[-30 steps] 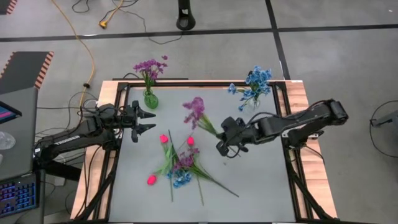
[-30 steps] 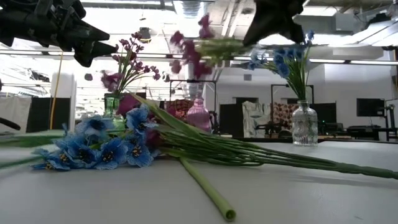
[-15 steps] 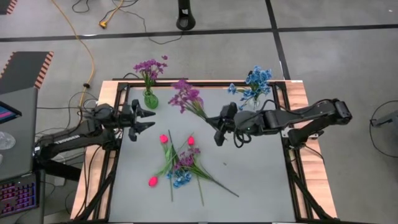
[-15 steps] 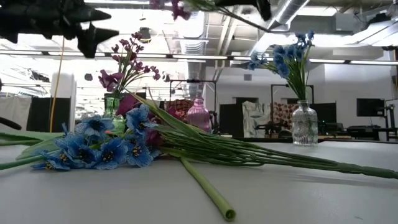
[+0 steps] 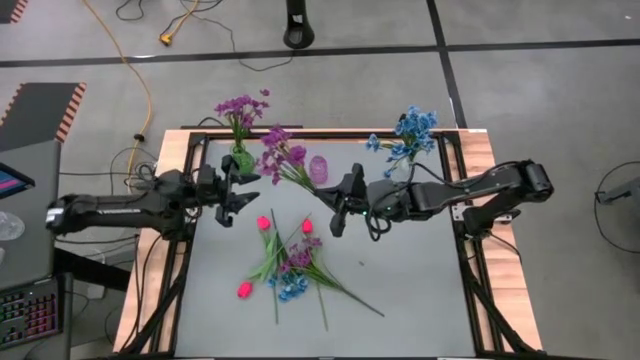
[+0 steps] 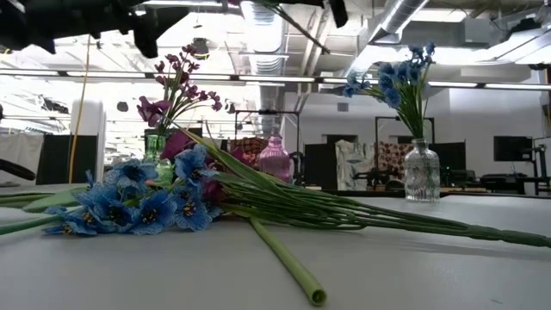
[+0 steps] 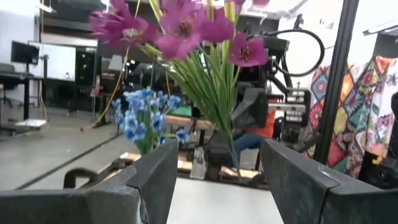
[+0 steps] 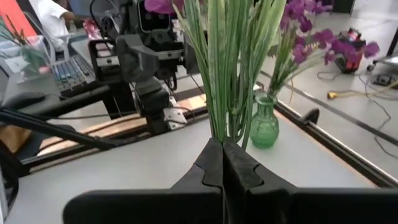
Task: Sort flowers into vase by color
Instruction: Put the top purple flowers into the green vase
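Observation:
My right gripper (image 5: pixel 335 208) is shut on a purple flower sprig (image 5: pixel 283 152) and holds it in the air over the table's far middle. The sprig's blossoms (image 7: pixel 186 28) hang in front of my left gripper (image 5: pixel 247 193), which is open and touches nothing. A green vase (image 5: pixel 241 159) with purple flowers stands at the far left, a small pink vase (image 5: pixel 318 168) at the far middle, and a clear vase (image 6: pixel 422 172) with blue flowers (image 5: pixel 410 133) at the far right. A pile of flowers (image 5: pixel 292 265) lies on the table, with pink buds (image 5: pixel 264 223) beside it. My right gripper pinches the purple sprig's bundle of green stems (image 8: pixel 227 127) between its two fingers, near the stems' lower end. The fingers come about level from the table's right. The sprig rises beyond the fingertips toward the far left, lifted clear of the table.
The pile's long green stems (image 6: pixel 284 258) stretch toward the table's near side. A black frame and wooden edge (image 5: pixel 470 150) run around the grey table top. Cables lie on the floor beyond the far edge.
My right gripper has gone up and toward the table's left and far edge with the purple sprig, tipping from pointing down to about level. The blossoms have swung toward the green vase. My left gripper has risen and tipped upward, staying open.

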